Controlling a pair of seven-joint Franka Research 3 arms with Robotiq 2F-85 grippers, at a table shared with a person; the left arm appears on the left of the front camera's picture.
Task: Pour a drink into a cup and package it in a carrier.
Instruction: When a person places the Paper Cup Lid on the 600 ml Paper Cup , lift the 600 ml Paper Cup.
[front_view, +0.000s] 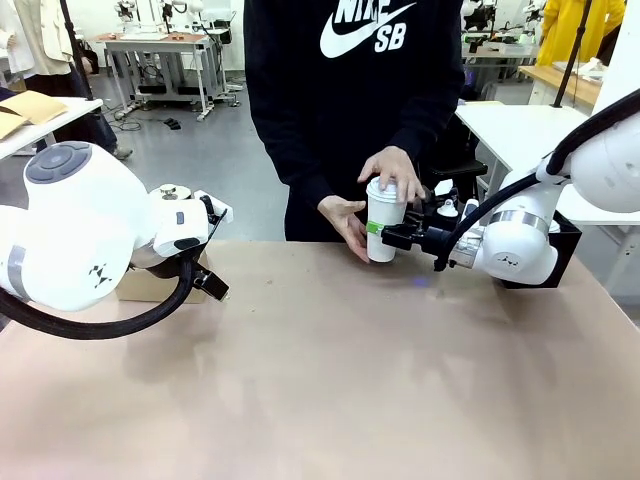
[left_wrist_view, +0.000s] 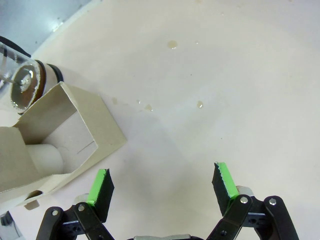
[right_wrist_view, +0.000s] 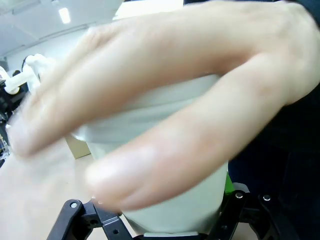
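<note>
Right gripper (front_view: 381, 233) was clamped on the upright white lidded paper cup (front_view: 382, 207), with a person's hand (front_view: 392, 172) on its lid. The brown cardboard carrier (left_wrist_view: 100, 127) lay well to the robot's left, just beside the wide-open, empty left gripper (left_wrist_view: 163, 181).

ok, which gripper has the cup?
The right gripper, shut on the white cup that the person's hands also touch; the left gripper stands open over the table.

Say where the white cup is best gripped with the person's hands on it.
The lower body of the cup, side-on from the robot's right, where the right tool grips it: it stands upright, one hand covers its lid, the other hand its left side, so likely only that part is free.
</note>
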